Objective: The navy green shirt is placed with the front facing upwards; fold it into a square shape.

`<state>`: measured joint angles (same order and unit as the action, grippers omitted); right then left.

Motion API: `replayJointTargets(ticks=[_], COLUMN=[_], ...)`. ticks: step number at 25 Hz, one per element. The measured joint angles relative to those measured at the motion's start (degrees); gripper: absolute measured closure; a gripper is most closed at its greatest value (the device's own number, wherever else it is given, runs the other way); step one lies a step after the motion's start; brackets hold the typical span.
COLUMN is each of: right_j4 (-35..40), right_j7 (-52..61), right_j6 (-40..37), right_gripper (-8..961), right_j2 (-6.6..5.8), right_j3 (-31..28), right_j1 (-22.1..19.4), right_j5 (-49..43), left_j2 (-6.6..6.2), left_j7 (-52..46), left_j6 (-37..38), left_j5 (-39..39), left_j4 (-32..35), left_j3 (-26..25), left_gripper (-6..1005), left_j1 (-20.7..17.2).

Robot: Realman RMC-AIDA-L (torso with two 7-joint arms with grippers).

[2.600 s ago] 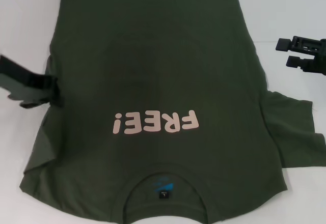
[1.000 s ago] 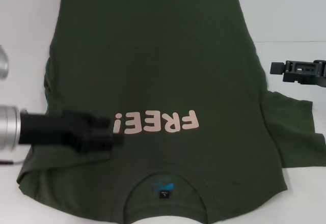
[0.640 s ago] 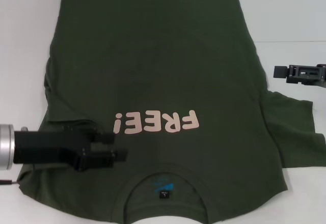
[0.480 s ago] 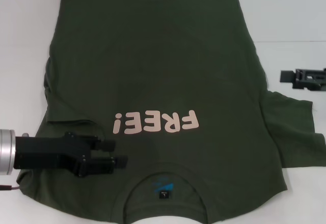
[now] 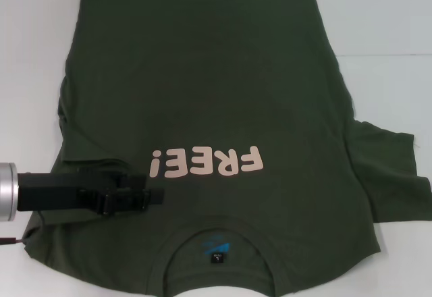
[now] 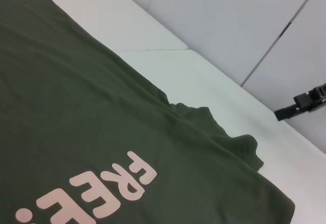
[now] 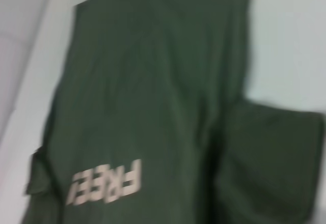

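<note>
The navy green shirt [image 5: 216, 88] lies flat, front up, on the white table [image 5: 385, 27]. Its pink "FREE!" lettering [image 5: 206, 162] and collar label [image 5: 216, 248] are at the near end. The left sleeve is folded inward onto the body. The right sleeve [image 5: 388, 175] is still spread out on the table. My left gripper [image 5: 158, 196] lies low over the folded left sleeve, beside the lettering. Its fingers are part open and lift no cloth. My right gripper [image 6: 304, 101] is out of the head view. It shows only far off in the left wrist view, above the table's right side. The shirt also fills the left wrist view [image 6: 76, 122] and the right wrist view [image 7: 153, 107].
White table surface surrounds the shirt on the left [image 5: 34, 74] and right [image 5: 391, 88]. A pale wall [image 6: 244, 20] stands behind the table's far edge.
My left gripper carried the left sleeve inward onto the shirt and opened. Its fingers are now part open. My right gripper drifted right and left the head view.
</note>
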<state>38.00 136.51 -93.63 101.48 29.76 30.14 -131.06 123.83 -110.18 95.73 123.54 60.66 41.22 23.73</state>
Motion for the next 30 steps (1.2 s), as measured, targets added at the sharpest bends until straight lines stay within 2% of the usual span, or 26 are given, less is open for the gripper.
replayJointTargets(ticks=[7, 15, 30], right_j4=[-0.02, -0.71, -5.3], right_j7=[1.57, 1.71, 1.47], right_j6=[4.55, 7.76, 13.22], right_gripper=[30, 31, 31], right_j2=[1.02, 3.37, 4.66], right_j3=[0.2, 0.47, 0.76], right_j1=[-1.42, -0.68, 2.28], right_j5=[-2.2, -4.52, -7.24], left_j2=[0.01, 0.09, 0.02], left_j7=[-0.16, -0.46, -0.06], left_j6=[-0.93, -0.99, -1.08], left_j5=[-0.07, -0.42, -0.5], left_j4=[-0.62, -0.63, -0.63], left_j3=[0.04, 0.03, 0.0], left_gripper=[384, 384, 385], left_j1=[0.23, 0.2, 0.22])
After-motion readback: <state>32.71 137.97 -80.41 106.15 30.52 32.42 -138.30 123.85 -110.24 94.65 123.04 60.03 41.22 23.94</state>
